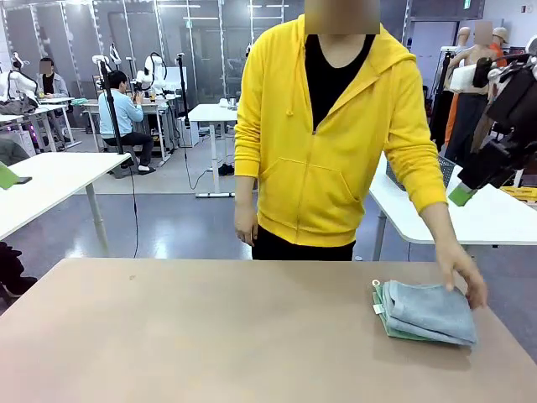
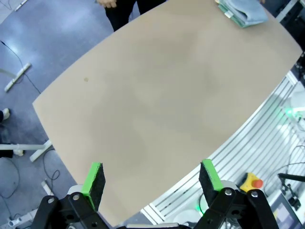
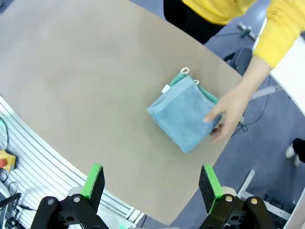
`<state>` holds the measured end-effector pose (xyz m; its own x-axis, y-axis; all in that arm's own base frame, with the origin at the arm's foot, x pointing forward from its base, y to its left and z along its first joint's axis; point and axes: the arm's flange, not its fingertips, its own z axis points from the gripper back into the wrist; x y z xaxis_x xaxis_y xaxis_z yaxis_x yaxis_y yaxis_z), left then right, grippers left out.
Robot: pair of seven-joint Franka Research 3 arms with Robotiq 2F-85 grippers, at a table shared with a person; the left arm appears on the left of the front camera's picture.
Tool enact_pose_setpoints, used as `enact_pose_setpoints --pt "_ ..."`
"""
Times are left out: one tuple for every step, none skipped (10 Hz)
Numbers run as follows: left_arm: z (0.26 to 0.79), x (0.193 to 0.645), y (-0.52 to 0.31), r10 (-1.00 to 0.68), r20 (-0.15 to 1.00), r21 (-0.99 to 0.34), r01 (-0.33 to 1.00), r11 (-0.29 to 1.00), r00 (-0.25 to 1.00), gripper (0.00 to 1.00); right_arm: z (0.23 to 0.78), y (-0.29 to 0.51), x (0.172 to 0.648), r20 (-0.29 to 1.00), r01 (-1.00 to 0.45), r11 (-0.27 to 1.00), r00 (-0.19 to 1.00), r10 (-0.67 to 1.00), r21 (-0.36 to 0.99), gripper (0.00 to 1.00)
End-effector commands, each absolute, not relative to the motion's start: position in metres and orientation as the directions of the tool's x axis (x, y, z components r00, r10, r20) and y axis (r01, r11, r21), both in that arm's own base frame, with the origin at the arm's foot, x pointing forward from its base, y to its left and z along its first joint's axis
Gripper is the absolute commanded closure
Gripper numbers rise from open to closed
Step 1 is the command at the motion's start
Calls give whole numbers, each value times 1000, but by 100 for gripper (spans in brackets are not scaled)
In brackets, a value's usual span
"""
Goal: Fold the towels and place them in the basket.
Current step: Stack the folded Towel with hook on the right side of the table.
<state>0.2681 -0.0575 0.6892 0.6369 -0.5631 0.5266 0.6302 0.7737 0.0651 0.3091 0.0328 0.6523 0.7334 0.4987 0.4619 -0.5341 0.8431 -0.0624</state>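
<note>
Front view: two folded towels lie stacked on the table [image 1: 210, 336] at about 4 o'clock from its centre, near the right edge. The blue-grey towel [image 1: 432, 311] sits on top; the mint green towel [image 1: 388, 321] lies under it, its edge and small white tag showing on the left side of the stack. The person in a yellow hoodie stands at the far side, at 12 o'clock, and their hand [image 1: 463, 270] rests on the far right corner of the stack.

Right wrist view: right gripper [image 3: 151, 183] hangs above the table, jaws spread wide, nothing between the green pads. The stack lies just past the fingers toward 1 o'clock, the person's hand touching its right side.

Left wrist view: left gripper [image 2: 152, 180] is also released, jaws wide apart and empty, above bare tabletop. The stack sits far off at 1 o'clock, at the top edge of this view.
</note>
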Motion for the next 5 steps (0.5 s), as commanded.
enact_pose_setpoints --pt "677 279 -61 -553 540 101 603 791 634 0 658 35 282 491 -553 831 707 509 -64 0" --pt "668 283 -62 -568 530 97 621 778 630 0 668 35 274 499 -536 841 711 495 -70 0" --pt "665 282 -62 -572 529 99 624 775 627 0 673 36 269 486 -520 850 722 492 -88 0" --pt "665 280 -60 -566 536 92 623 777 627 0 677 34 267 477 -511 855 732 487 -90 0" --pt "663 277 -59 -564 537 96 619 779 627 0 680 33 264 476 -508 857 734 484 -87 0"
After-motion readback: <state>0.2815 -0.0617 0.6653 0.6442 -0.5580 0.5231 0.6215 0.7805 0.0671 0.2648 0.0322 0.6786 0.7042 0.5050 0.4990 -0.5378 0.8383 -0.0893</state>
